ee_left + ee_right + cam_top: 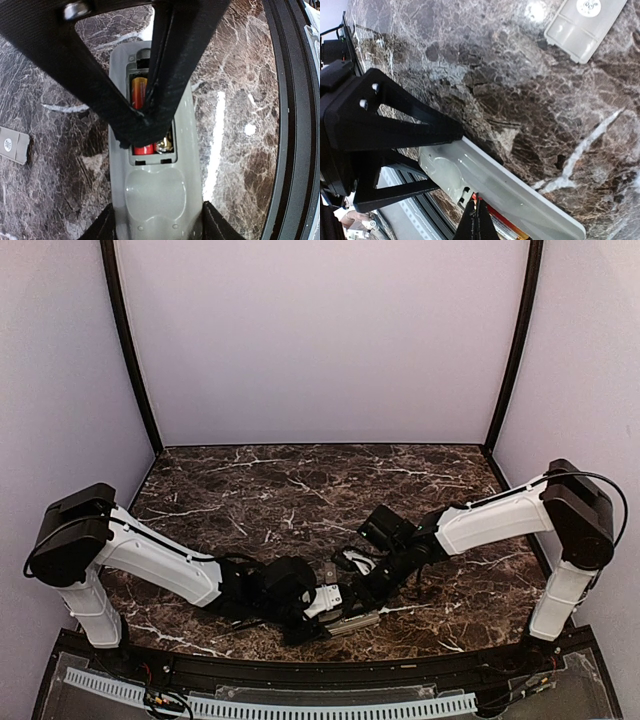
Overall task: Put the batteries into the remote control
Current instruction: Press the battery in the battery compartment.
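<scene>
The grey remote control (157, 192) lies back-up near the table's front edge (352, 622), its battery bay open. A red-orange battery (139, 92) sits in the bay's left slot. The right slot shows a bare metal spring (165, 145); the rest is hidden behind the right gripper's black fingers (170, 60). My left gripper (159, 226) is shut on the remote's sides. My right gripper (480, 216) is shut, its tips pressed together at the bay's edge, on the battery (495, 220). No second battery shows.
The remote's loose grey battery cover (582, 27) lies on the marble beyond the remote, also in the left wrist view (12, 145). The black front rim of the table (292, 150) runs close beside the remote. Both arms crowd the front middle (330, 595).
</scene>
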Robot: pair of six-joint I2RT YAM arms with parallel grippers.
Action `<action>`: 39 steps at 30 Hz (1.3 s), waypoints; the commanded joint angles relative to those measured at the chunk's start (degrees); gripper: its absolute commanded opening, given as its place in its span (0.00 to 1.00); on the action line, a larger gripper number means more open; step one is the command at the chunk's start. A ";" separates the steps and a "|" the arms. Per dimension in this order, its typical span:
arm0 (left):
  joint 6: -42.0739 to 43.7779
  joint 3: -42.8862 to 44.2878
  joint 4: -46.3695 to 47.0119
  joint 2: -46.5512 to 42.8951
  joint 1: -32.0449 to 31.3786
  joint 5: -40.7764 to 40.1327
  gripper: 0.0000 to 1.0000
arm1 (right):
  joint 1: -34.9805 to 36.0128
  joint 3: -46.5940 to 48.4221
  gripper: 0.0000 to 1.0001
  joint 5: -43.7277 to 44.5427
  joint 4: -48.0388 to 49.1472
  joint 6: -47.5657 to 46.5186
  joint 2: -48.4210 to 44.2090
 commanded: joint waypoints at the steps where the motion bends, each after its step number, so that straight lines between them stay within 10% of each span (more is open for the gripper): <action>1: 0.21 -2.09 -7.13 -0.49 0.47 -1.91 0.36 | -0.32 1.33 0.00 1.74 -4.16 -2.25 -2.97; 32: 2.07 -3.62 -6.70 -5.99 0.65 -2.18 0.65 | -1.95 2.80 0.00 0.68 -5.30 -4.74 -1.91; 39: 3.74 -3.30 -6.74 -4.90 0.67 -3.68 0.74 | -5.18 6.77 0.16 0.23 -6.14 -7.35 -4.60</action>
